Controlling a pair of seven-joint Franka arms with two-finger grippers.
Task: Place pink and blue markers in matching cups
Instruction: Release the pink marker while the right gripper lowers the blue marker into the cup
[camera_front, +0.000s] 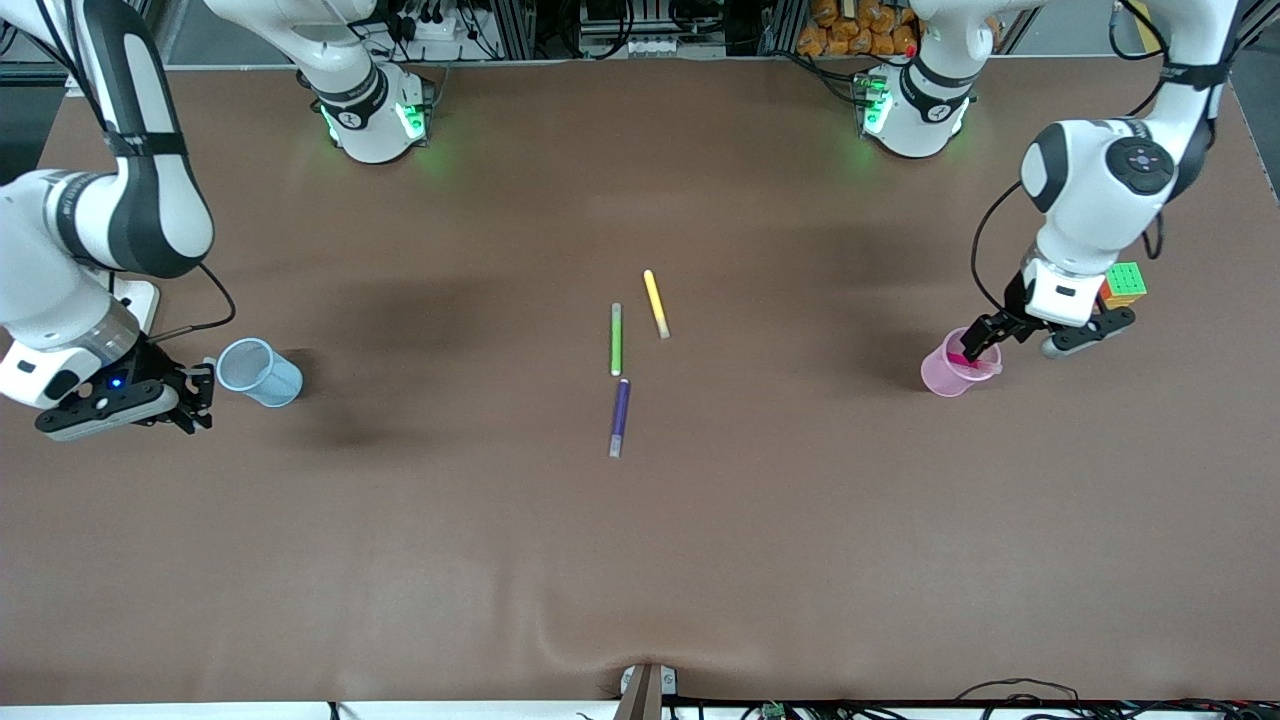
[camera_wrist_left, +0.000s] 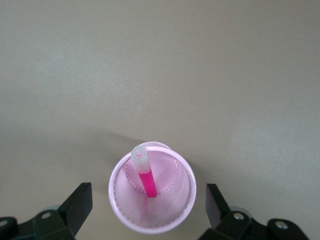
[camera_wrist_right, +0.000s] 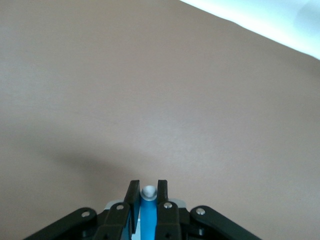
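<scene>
Left wrist: pink marker (camera_wrist_left: 145, 176) in pink cup (camera_wrist_left: 184, 212).

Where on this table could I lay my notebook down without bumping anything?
The wide bare stretch nearer the camera than the purple pen is free. So is the table between the blue cup and the pens. It is crowded around the pink cup under the left gripper.

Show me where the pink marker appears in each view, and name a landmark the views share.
Front view: the pink marker stands in the pink cup, under the open left gripper.
Left wrist view: pink marker in the cup, between the fingers.
Right wrist view: not in it.
Shared landmark: the pink cup, in the front and left wrist views.
</scene>
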